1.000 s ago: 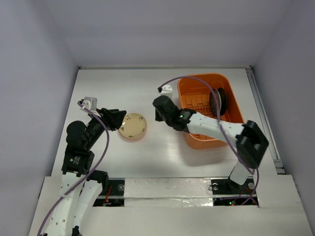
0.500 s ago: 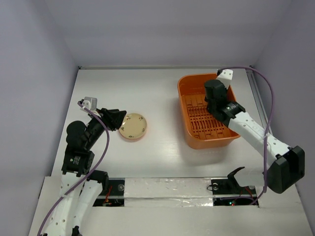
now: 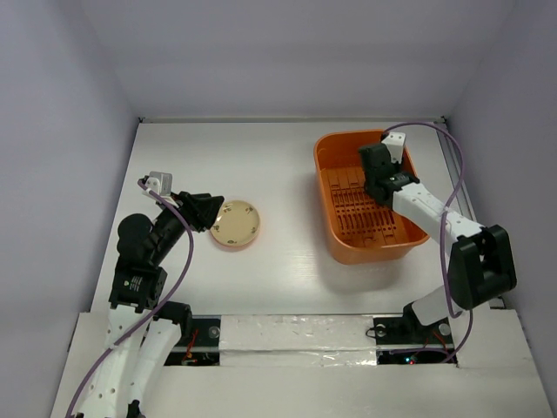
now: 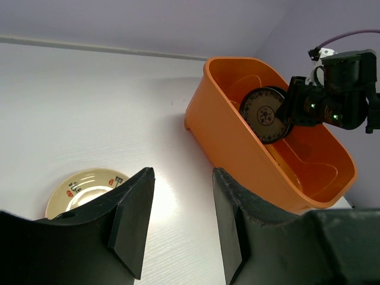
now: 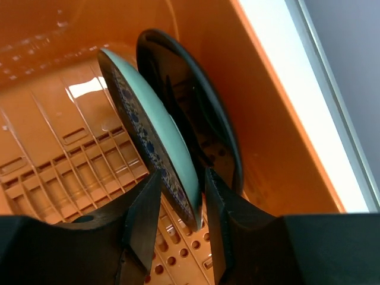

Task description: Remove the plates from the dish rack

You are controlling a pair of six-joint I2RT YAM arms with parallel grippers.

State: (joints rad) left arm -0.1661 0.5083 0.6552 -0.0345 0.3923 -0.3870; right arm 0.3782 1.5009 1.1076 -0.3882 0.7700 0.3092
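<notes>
Top view: left gripper (image 3: 209, 212) sits just left of the cream plate (image 3: 235, 224), which lies flat on the table (image 3: 287, 157), left of centre. Dish rack (image 3: 370, 235) is on the right side. Right gripper (image 3: 376, 165) is down inside its far half, and the plates in there are hidden under the wrist.

Left wrist: jaws apart with nothing between them, only bare table in the gap. Cream plate is just left of the left finger, not touched. The rack is to the far right, with the patterned plate (image 4: 265, 114) standing on edge inside and the right gripper against its right side.

Right wrist: patterned plate is upright in the rack's slots, with the black plate (image 5: 196, 107) upright just behind it near the right wall. Fingers (image 5: 145, 219) straddle the patterned plate's lower rim, one per face. Can't tell whether they're actually pinching it.
</notes>
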